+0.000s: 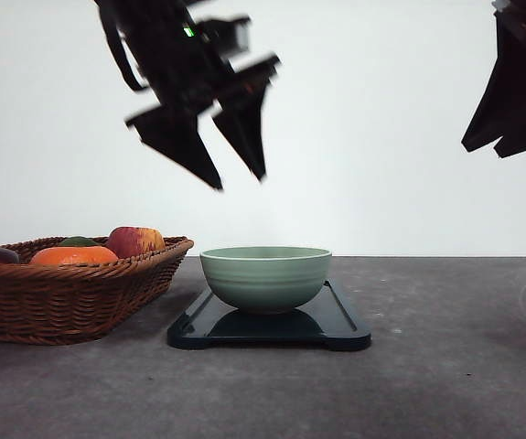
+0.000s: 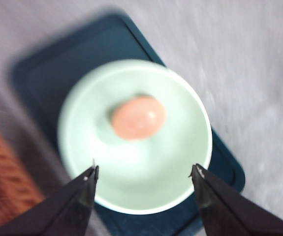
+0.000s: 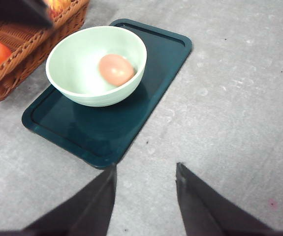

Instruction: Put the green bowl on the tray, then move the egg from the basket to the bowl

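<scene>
The grey desk (image 1: 445, 366) carries everything, and the biggest thing on it is the wicker basket (image 1: 61, 297), sitting at about nine o'clock from the dark tray (image 1: 345, 331) and just beside it. An apple (image 1: 136, 240), a bright orange fruit (image 1: 72, 255) and something dark green behind it are heaped in the basket, with another dark thing at its far left edge.

The tray lies flat in the middle of the desk with the green bowl (image 1: 265, 276) standing upright on it, near its centre. The egg (image 3: 115, 69) rests inside the bowl near the bottom, so both parts of the job look done to me.

The left gripper (image 1: 242, 183) hangs in the air well above the bowl, at roughly twelve o'clock from it, jaws spread wide and holding nothing; its own camera looks straight down on the egg, blurred. The right gripper (image 3: 145, 171) is up high at about two o'clock from the tray, jaws also spread and empty.

What could still go wrong, as I judge it: if the left arm dips again rather than pulling clear, a finger could catch the bowl's rim, slide the bowl across the smooth tray or tip it, and the egg would roll or crack. A swing toward nine o'clock might clip the basket wall. Nothing else stands between the arms and a clean way out.
</scene>
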